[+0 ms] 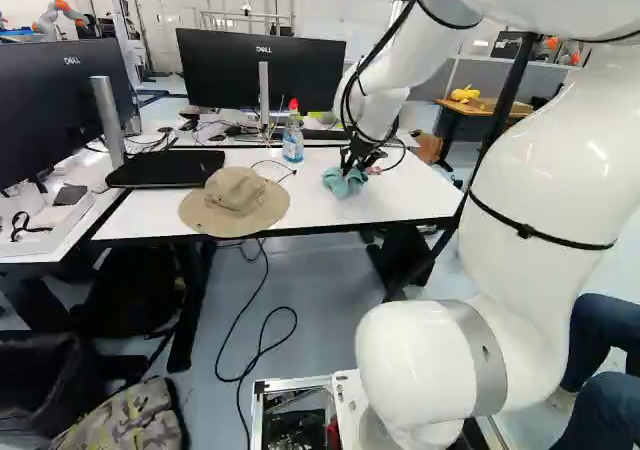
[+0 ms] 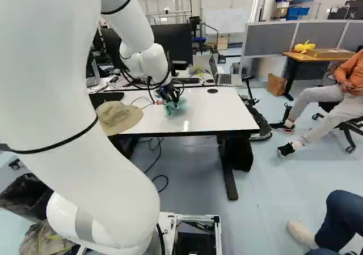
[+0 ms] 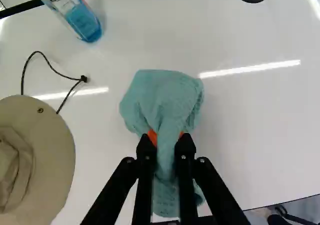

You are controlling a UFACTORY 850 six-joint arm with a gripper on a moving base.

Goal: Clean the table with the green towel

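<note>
Your gripper (image 1: 352,160) pinches green towel (image 3: 162,97), bunched up on white table (image 3: 260,115). Wrist view shows you squeeze best: orange pads (image 3: 152,136) press towel from two sides. Bottle with blue water (image 1: 293,142) shows for you in left base view and wrist view. Round black spot (image 2: 212,90) shows in right base view and wrist view. Only right base view gives you open laptop (image 2: 224,79). Floppy hat (image 1: 235,202): all three.

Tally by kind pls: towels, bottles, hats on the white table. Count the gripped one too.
Towels: 1 (green towel, bunched between the fingers)
Bottles: 1 (clear bottle with blue liquid)
Hats: 1 (tan hat, brimmed, with a cord)
Total: 3
</note>
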